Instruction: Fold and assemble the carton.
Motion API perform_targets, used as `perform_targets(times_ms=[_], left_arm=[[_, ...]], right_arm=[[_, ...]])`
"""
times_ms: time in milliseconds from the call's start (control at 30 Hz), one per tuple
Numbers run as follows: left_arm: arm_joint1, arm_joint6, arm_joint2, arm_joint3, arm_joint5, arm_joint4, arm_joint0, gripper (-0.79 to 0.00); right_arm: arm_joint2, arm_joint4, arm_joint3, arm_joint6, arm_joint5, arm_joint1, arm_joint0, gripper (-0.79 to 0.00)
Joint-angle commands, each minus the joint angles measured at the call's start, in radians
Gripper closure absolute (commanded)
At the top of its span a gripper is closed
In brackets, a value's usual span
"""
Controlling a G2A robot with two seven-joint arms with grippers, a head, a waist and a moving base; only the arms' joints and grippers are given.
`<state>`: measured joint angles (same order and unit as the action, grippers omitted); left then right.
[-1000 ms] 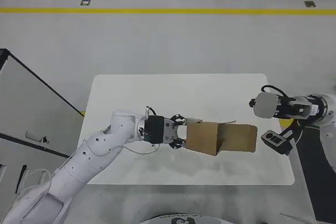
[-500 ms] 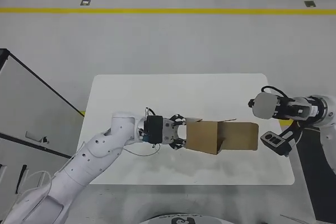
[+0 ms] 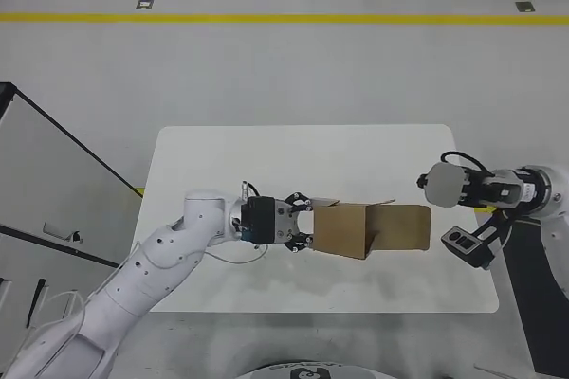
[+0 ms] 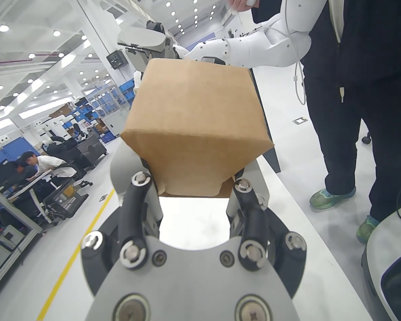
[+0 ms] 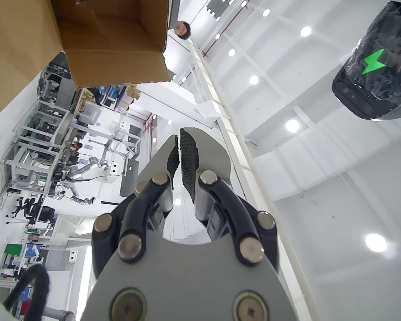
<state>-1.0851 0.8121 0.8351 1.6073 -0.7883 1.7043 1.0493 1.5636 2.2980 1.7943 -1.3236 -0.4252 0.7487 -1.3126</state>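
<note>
Fingers of the left gripper [image 3: 302, 225] stood wide, one on each side of the carton's [image 3: 370, 229] near end, holding it. The carton hung above the table [image 3: 266, 152], its long axis pointing straight ahead from this claw, so the left arm was nearer. Beyond its open far end was the right gripper [image 5: 182, 135], nearly closed and empty. Bare table lay on both flanks.

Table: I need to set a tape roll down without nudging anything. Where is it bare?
The widest bare patch of the table is the far strip, between the carton and the far edge. A narrower strip lies between carton and near edge. The middle band is crowded: left gripper, carton, right arm.
</note>
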Motion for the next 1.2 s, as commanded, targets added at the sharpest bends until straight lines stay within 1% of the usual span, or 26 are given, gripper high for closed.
perform_targets(times_ms=[0,233,467,867,1167], left_arm=[[0.003,-0.015,0.006,0.009,-0.003,0.004,0.004,0.000],[0.010,-0.066,0.027,0.034,0.002,0.010,0.021,0.000],[0.017,-0.086,0.046,0.048,0.002,0.000,0.038,0.000],[0.024,-0.126,0.069,0.064,0.001,-0.007,0.050,0.000],[0.025,-0.145,0.067,0.073,0.002,-0.010,0.050,0.000]], right_arm=[[-0.014,0.022,0.002,0.009,0.018,0.001,0.004,0.000],[-0.086,0.058,-0.001,0.014,0.079,0.009,0.042,0.000],[-0.142,0.072,-0.031,-0.003,0.115,0.017,0.086,0.000],[-0.201,0.118,-0.042,-0.044,0.172,0.023,0.141,0.000],[-0.248,0.147,-0.042,-0.049,0.202,0.029,0.171,0.000]])
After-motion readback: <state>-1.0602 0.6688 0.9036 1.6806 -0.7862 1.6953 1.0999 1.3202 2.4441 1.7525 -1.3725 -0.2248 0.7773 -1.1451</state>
